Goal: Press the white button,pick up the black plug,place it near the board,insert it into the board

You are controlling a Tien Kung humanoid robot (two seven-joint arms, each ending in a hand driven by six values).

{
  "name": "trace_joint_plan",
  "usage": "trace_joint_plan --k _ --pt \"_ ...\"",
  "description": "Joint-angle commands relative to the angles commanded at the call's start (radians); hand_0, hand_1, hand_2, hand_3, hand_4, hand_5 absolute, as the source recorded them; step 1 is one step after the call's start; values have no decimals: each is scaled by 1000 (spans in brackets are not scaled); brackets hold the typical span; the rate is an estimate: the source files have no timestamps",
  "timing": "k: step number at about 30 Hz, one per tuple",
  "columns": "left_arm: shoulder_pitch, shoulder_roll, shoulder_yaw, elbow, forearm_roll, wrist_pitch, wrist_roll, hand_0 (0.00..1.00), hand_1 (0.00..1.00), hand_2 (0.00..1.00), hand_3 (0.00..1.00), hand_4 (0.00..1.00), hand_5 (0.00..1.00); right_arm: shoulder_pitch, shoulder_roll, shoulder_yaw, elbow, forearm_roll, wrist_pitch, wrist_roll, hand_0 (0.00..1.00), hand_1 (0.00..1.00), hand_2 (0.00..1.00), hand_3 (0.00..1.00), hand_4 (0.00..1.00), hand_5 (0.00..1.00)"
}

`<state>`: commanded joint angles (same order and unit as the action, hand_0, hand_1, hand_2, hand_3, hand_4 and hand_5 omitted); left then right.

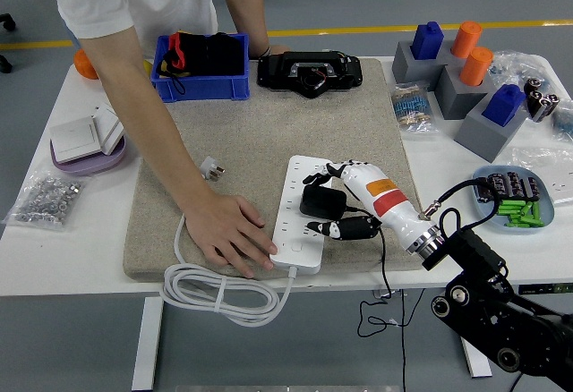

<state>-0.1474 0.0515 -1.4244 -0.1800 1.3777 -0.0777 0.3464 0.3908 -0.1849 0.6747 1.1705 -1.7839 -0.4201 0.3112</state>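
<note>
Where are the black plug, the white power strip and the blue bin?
black plug (322, 201), head view, its top face.
white power strip (291, 217), head view, its left socket row.
blue bin (201, 89), head view, its front wall.

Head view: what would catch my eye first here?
Probably the robot's right hand, white with black fingers, curled around a black plug over the white power strip at the centre of the grey mat. Next, a person's hand presses flat on the strip's near-left end, steadying it.
</note>
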Motion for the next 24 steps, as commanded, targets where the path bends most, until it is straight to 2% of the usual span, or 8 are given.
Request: trace_joint_plan --k 16,24 --pt "1 1 -4 0 5 0 1 772 710 668 734 660 557 23 21 -61 -79 20 13 -6 630 529 527 582 938 139" --pt "2 0 -6 0 5 0 1 771 710 667 734 660 557 27 18 -88 -84 18 22 -9 634 538 529 582 925 134"
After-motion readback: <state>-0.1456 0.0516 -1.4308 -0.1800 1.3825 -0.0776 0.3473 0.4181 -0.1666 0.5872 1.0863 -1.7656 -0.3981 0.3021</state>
